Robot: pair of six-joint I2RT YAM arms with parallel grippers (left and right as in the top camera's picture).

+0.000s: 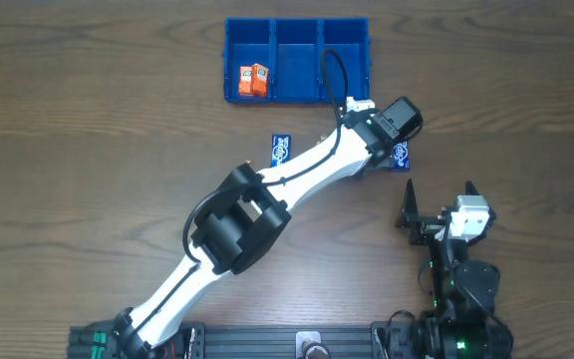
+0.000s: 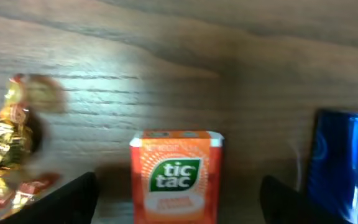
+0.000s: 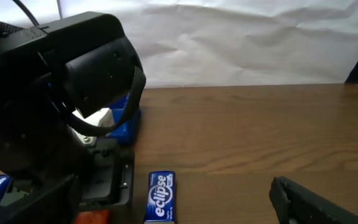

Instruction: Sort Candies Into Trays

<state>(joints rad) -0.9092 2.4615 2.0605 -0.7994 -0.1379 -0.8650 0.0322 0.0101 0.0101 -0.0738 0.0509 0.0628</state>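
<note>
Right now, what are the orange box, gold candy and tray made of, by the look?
Orange box: probably rigid plastic, glossy printed label, crisp edges.
Gold candy: crinkled metallic foil, bright creases.
Tray: likely moulded plastic, uniform blue, thin dividers.

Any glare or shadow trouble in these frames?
Left wrist view: pale sheen on the table beside the gold-wrapped candy, foil glinting; shade darkens the wood toward the blue pack; the orange box is evenly lit. Top view: even light, soft shadow under the left arm. Right wrist view: bright white backdrop, that arm dark against it.
</note>
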